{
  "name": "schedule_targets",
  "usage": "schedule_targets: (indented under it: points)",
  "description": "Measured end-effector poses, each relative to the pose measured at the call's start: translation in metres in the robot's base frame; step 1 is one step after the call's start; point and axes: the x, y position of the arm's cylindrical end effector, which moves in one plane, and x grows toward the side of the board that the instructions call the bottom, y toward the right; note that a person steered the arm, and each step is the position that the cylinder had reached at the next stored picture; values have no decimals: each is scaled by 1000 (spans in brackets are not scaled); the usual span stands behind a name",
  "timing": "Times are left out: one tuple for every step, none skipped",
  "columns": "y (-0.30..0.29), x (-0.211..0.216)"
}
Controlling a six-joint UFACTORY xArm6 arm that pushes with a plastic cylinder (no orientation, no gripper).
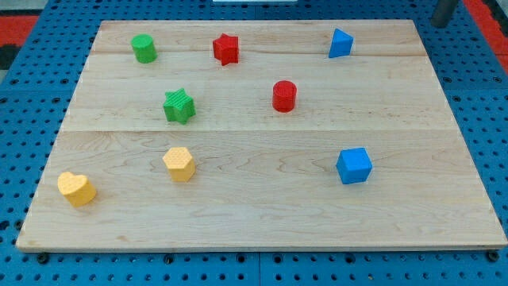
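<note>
My tip (pixel 439 24) shows at the view's top right corner, just beyond the wooden board's (pixel 254 214) far right corner, touching no block. The nearest block is the blue wedge-like block (pixel 340 43) to its left. A red star (pixel 226 48) and a green cylinder (pixel 144 48) lie along the top. A red cylinder (pixel 284 96) and a green star (pixel 179 106) sit in the middle. Lower down are a blue cube (pixel 354 165), a yellow hexagonal block (pixel 179 164) and a yellow heart (pixel 76 189).
The board rests on a blue perforated base (pixel 484 103) that surrounds it on all sides. A red strip (pixel 492 16) shows at the top right edge of the view.
</note>
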Motion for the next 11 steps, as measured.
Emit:
schedule_targets:
  points:
    - [0,0]
    - [2,0]
    - [2,0]
    - [4,9]
    - [-51,31]
    - [-92,32]
    - [-122,68]
    - [-125,171]
    - [-184,205]
    - [-279,236]
    - [-267,270]
